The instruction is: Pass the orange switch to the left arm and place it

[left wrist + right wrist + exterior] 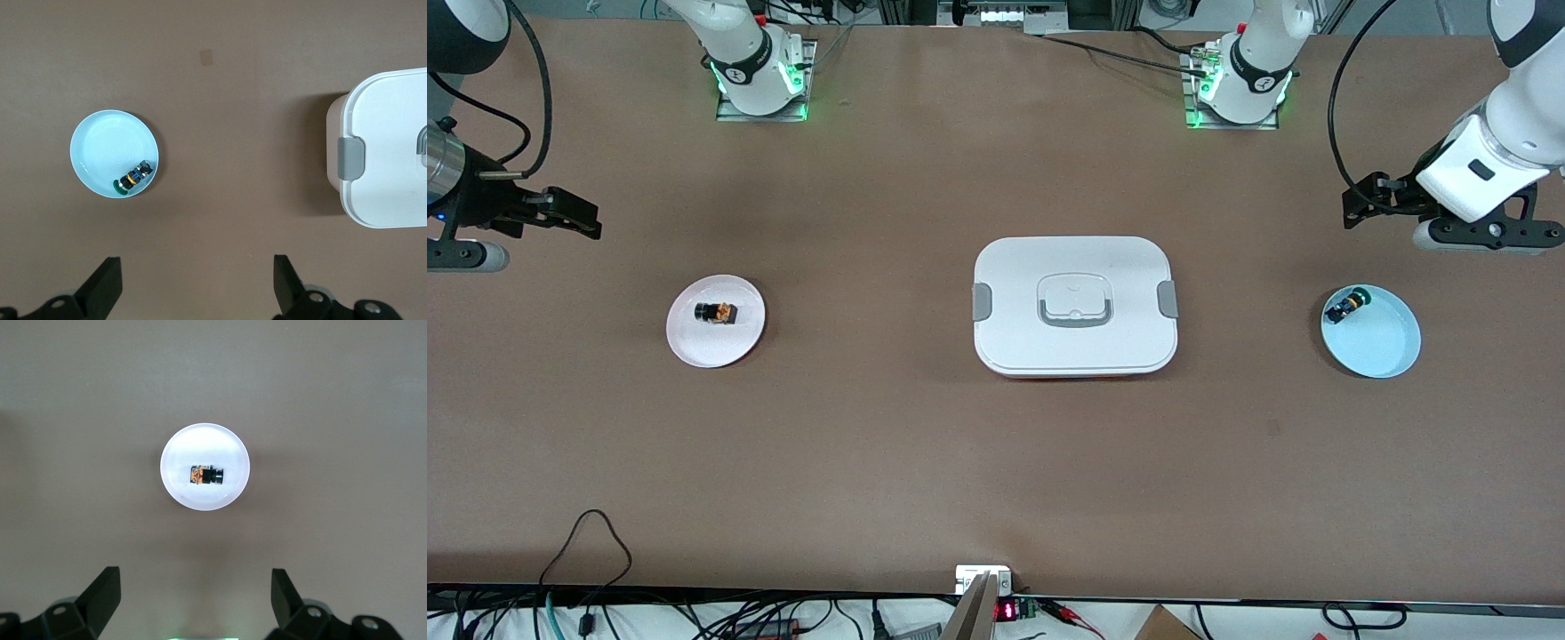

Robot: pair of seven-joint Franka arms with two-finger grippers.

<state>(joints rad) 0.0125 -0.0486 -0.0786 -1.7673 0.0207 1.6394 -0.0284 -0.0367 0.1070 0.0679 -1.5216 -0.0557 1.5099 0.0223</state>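
Observation:
The orange switch [717, 313] lies on its side on a small pale pink plate [694, 342] toward the right arm's end of the table. In the right wrist view the switch [205, 475] sits in the middle of that plate [200, 443]. My right gripper [583, 218] is open and empty, up in the air over bare table beside the plate. The white box [1074, 305] with grey side clips stands at the table's middle. My left gripper [1360, 203] is open and empty, in the air over bare table at the left arm's end.
A light blue plate [1380, 342] at the left arm's end holds a small black switch with a green and yellow tip [1344, 307]. Both show in the left wrist view, the plate [107, 143] and the switch [135, 177], with the box's end [383, 147] beside them.

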